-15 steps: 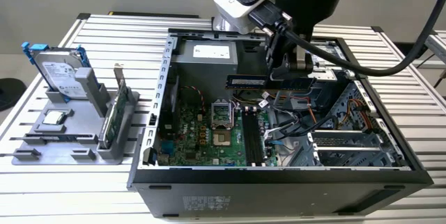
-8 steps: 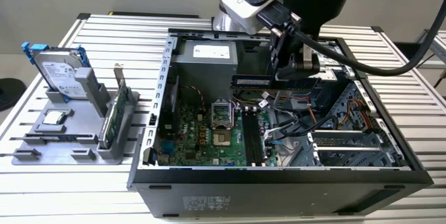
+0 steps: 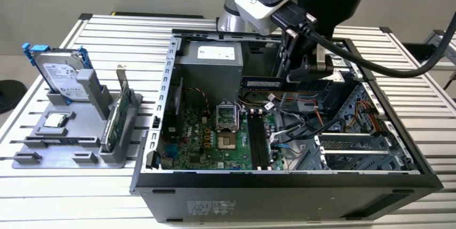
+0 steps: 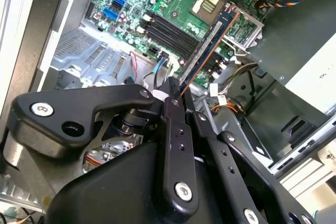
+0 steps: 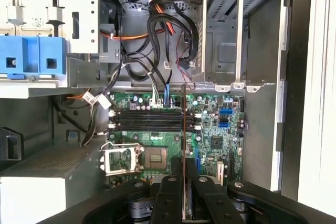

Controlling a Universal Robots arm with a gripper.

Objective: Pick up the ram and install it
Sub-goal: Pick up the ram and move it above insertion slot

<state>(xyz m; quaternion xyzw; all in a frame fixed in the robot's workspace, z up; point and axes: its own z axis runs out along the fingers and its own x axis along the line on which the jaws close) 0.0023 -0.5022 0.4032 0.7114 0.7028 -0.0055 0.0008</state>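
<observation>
claw (image 3: 303, 78) clamped on the ram (image 3: 265, 83), held level and edge-down above the open pc case (image 3: 285, 181), probably to line it up with the memory slots (image 5: 149, 120). case holds motherboard (image 5: 220, 135) and cables (image 5: 157, 30). grey holder (image 3: 71, 151) on the bench (image 3: 42, 197), at the exterior view's left, carries hard drive (image 3: 61, 74) and card (image 3: 117, 117).

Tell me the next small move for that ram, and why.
Probably rotate the wrist so the ram lines up with the memory slots before lowering. The gripper holds it above the motherboard, and in both wrist views it crosses the slots rather than running along them.
</observation>
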